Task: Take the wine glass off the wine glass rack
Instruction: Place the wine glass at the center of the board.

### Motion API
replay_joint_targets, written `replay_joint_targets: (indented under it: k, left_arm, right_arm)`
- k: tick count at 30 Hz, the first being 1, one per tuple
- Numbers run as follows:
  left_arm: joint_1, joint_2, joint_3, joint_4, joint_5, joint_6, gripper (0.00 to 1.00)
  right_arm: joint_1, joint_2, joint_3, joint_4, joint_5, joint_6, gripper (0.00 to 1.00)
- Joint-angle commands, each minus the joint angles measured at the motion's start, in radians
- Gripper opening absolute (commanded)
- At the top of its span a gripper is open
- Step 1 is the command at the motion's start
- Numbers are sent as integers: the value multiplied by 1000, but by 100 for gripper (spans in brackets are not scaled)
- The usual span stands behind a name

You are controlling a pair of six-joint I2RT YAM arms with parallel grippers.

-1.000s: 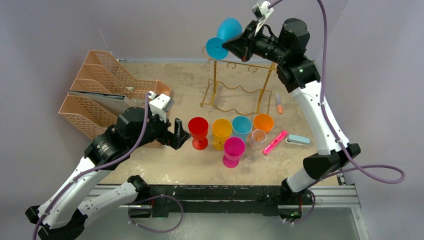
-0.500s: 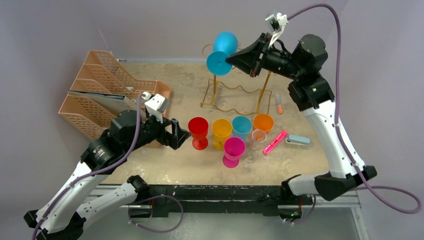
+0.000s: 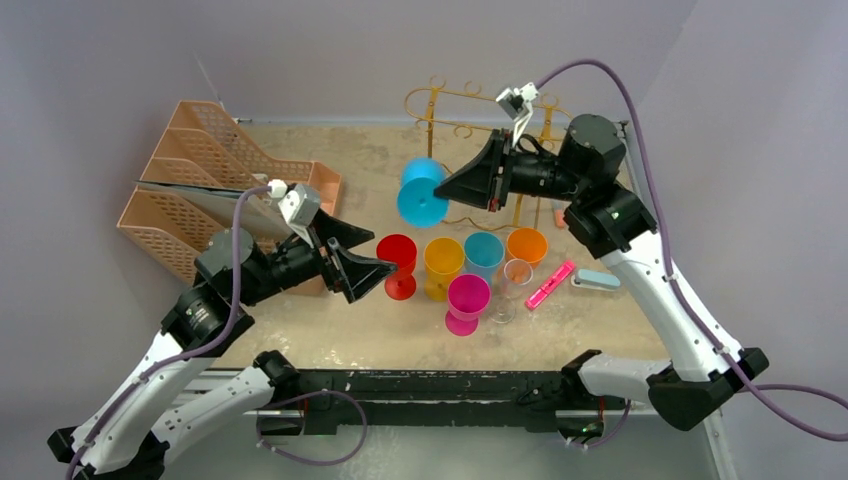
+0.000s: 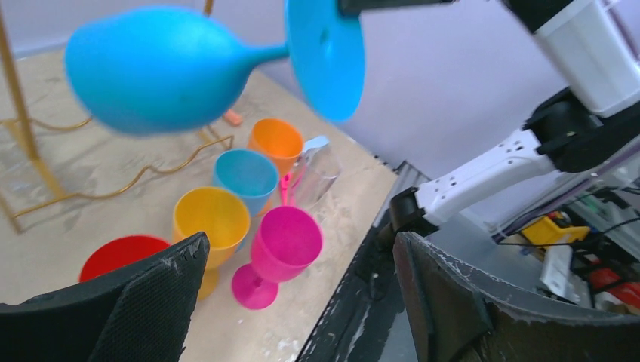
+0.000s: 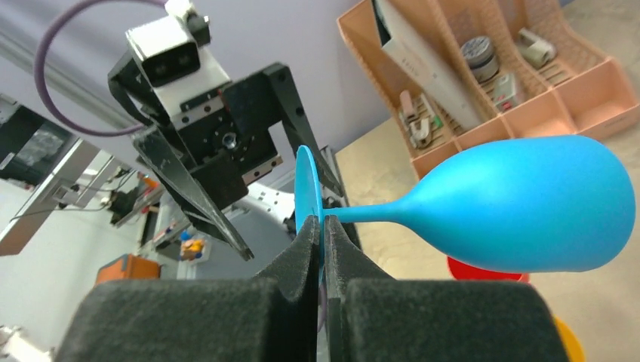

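The blue glass [image 3: 421, 190] is off the rack [image 3: 470, 97], held sideways in the air in front of it, above the table [image 3: 350, 160] and behind the row of cups. The right gripper [image 3: 443, 190] is clamped on the rim of its flat round foot. In the right wrist view the two black foam pads [image 5: 298, 256] pinch the foot edge-on and hide its lower part. From there the thin stem runs level to the smooth, opaque, egg-shaped bowl [image 5: 521, 204]. From above, the foot faces the camera and covers the stem and much of the bowl. In the left wrist view the glass [image 4: 155, 72] is blurred and its foot is cut off at the top edge.

The rack is thin gold wire with curled loops along the top rail and a wavy lower rail. The right arm hides part of its right side.

The left gripper [image 3: 380, 256] hangs just left of the red cup [image 3: 397, 255], its rough black fingers [image 4: 151, 302] spread wide with nothing between them.

Standing upright are red, yellow [image 3: 443, 257], blue [image 3: 484, 250] and orange [image 3: 527, 245] cups, with a pink one [image 3: 468, 295] and a clear glass [image 3: 517, 275] nearer. The clear glass is hard to make out.

Peach mesh trays [image 3: 200, 180] sit at the left. Their small contents include a round tin.
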Motion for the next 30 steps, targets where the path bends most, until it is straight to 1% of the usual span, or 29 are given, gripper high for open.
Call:
replay_joint_targets:
  k: [1, 3, 8, 12, 15, 18, 21, 25, 29, 30]
  left_arm:
    - [1, 33, -13, 186, 111, -100, 89]
    - [1, 40, -13, 197, 116, -122, 88]
    - [1, 18, -57, 252, 58, -180, 79]
    - [1, 41, -41, 181, 35, -187, 68]
    - [1, 64, -34, 142, 30, -196, 63]
    - [1, 70, -53, 175, 44, -218, 53]
    - [1, 79, -69, 216, 59, -241, 33]
    - [1, 93, -67, 229, 92, -243, 19]
    - [1, 87, -63, 224, 98, -229, 1]
    - [1, 84, -63, 223, 96, -222, 0]
  right_arm:
    - [42, -16, -39, -37, 29, 40, 0]
    - [62, -20, -69, -22, 38, 44, 0]
    - [101, -7, -123, 68, 15, 98, 0]
    - [124, -7, -139, 76, 32, 94, 0]
    - [130, -11, -148, 85, 38, 93, 0]
    - [133, -14, -152, 77, 37, 85, 0]
    - [136, -22, -166, 82, 28, 86, 0]
    - [139, -38, -192, 102, 23, 87, 0]
    - [140, -41, -203, 127, -24, 94, 0]
    - [141, -44, -209, 137, -33, 96, 0]
